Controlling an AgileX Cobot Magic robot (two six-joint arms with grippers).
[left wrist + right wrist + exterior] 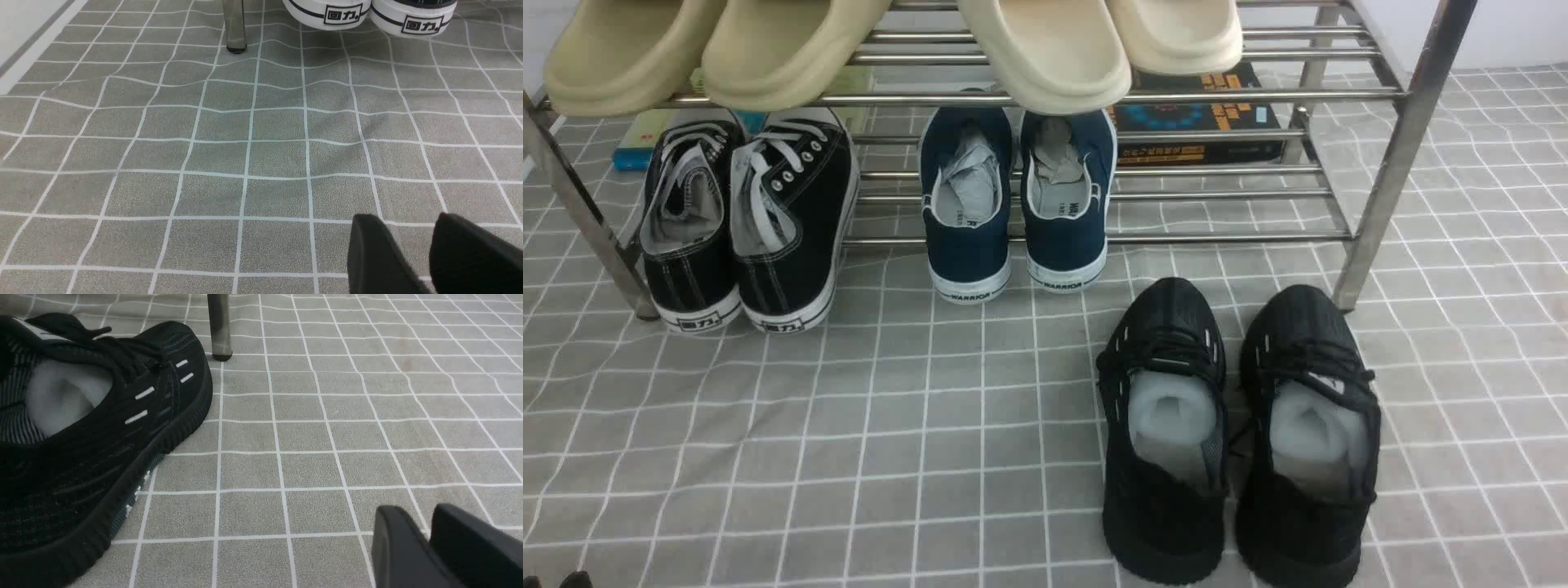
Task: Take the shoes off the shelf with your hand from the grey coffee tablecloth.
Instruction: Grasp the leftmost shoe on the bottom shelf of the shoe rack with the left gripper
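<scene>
Nearest the wrist lenses are the dark fingers of each hand. The left hand [408, 222] is empty, its fingers parted by a narrow gap over bare cloth. The right hand [423, 516] is also empty, its fingers almost together with only a sliver of cloth between them.

In the front view, a pair of black knit sneakers [1160, 523] stands closest, on the grey coffee tablecloth [849, 425], toes towards the shelf [1217, 238]. The right sneaker's toe lies just beside the shelf's right front leg.

The shoes [784, 237], black canvas with white laces and soles, sit at the left end of the lower tier. Their heels overhang the front rod towards the camera, and the left front leg stands just beside the outer heel. Whether the heels touch the cloth cannot be told. A navy pair [968, 237] occupies the middle of the same tier, apart from the shoes. The right part of the tier holds no footwear.

Beige slippers [776, 49] on the upper tier project over the toes of both pairs.

Open cloth, slightly wrinkled, runs before the shoes and the navy pair, bounded on the right by the knit sneakers. The left wrist view shows unobstructed cloth between the left hand and the white heels, and the cloth's edge with a pale surface beyond.
</scene>
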